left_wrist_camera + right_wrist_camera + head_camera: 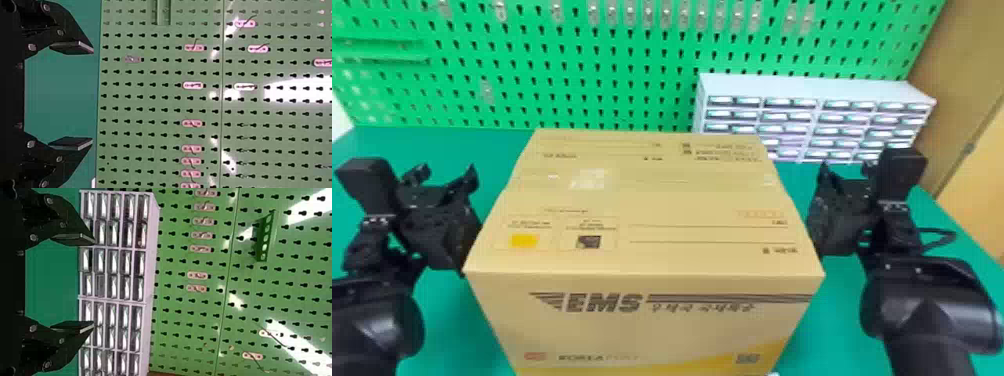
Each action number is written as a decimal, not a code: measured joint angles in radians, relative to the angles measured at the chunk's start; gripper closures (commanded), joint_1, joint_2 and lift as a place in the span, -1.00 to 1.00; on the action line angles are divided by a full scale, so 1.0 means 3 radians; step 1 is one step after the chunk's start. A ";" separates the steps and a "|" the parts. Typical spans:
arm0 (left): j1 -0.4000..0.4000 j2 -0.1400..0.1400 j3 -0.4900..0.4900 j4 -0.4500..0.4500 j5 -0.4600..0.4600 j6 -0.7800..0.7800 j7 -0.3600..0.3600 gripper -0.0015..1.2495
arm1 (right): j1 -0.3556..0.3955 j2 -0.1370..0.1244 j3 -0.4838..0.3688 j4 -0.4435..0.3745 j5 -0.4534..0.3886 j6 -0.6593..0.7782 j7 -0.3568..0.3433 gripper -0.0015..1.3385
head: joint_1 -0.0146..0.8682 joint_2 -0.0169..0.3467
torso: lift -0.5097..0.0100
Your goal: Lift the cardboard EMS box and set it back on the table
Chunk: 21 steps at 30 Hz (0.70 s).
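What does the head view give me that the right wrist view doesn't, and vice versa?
Head view: the EMS box, its top and printed near side, and the open left gripper beside it.
Right wrist view: a green holder with a row of round holes, mounted on the pegboard, and bright light streaks across that board.
Both: the open right gripper, the drawer cabinet, the pegboard and the green table.

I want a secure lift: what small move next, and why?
Probably press the left hand and right hand gently inward: their open fingers grip nothing, and they flank the EMS box on opposite sides, so lifting likely needs squeezing.
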 measured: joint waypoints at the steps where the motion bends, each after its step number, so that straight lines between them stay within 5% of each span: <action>1: 0.0000 0.0000 0.0000 0.0000 0.0000 0.0000 0.0000 -0.31 | 0.0000 0.0000 0.0000 0.0000 0.0000 0.0000 0.0000 -0.24 | 0.57 -1.00 | 0.62; 21: -0.0005 0.0000 0.0000 0.0000 0.0000 0.0000 0.0000 -0.31 | -0.0005 0.0011 -0.0006 0.0009 0.0000 -0.0004 0.0000 -0.24 | 0.57 -1.00 | 0.58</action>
